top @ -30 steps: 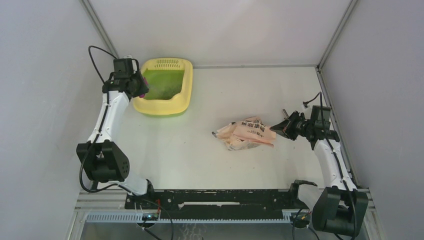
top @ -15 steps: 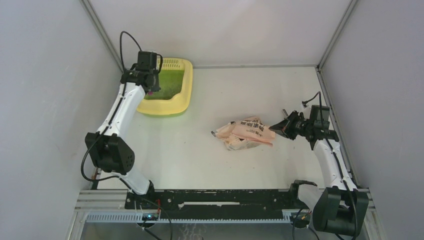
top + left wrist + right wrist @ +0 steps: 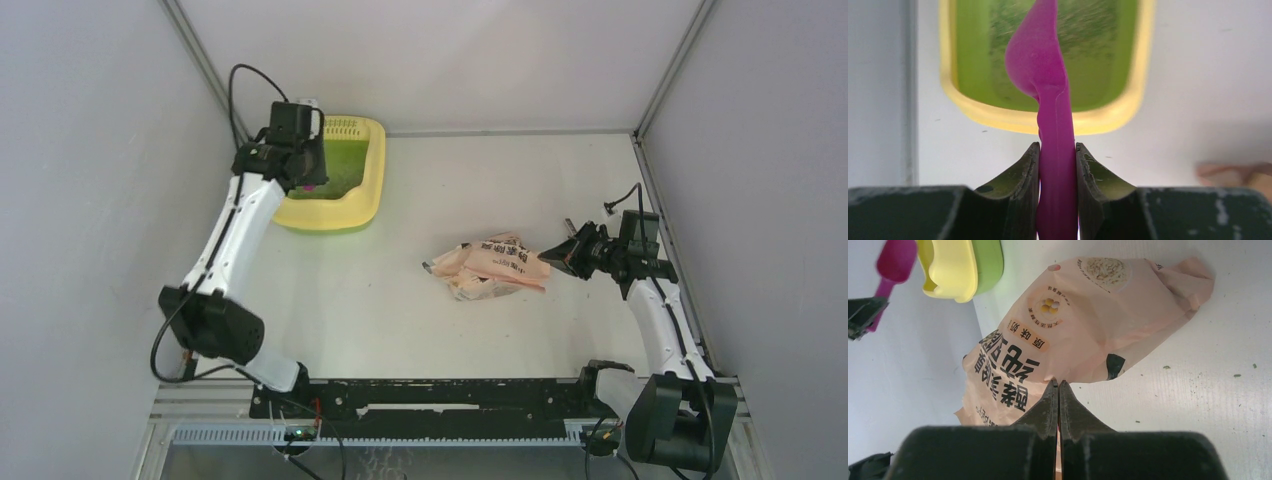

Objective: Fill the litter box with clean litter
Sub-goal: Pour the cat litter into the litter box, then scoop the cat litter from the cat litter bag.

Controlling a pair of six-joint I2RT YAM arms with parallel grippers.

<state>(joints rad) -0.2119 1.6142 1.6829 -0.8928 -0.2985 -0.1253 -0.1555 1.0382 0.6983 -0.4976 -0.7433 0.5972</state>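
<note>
Ok, far left first: the left gripper (image 3: 1057,146) is clamped on the flat handle of the magenta plastic scoop (image 3: 1035,55), with the fingers narrow and one pad on each side of the handle. The scoop's bowl hangs above the litter box (image 3: 998,117), a pale yellow rounded-rectangular plastic tray with a green inner floor, and its handle crosses over the near rim. Can't tell whether the bowl carries anything, since only its back shows in the left wrist view. The litter box sits in the far-left corner of the white table (image 3: 450,180), close to the back wall, with its slotted grille at the far end. The clean litter (image 3: 1093,27), small dark grey-green granules, lies as a thin speckled layer on the box floor, with green showing through it. Mid-table, well apart from the box, a crumpled peach-pink printed plastic bag (image 3: 495,265) lies on its side. A few stray granules (image 3: 1166,367) are scattered on the table just beside it. On the right, the right gripper (image 3: 1058,385) is well above the table at the bag's right end. Its fingers are pressed fully together, tips on the bag's edge, and the film looks pinched between them.
</note>
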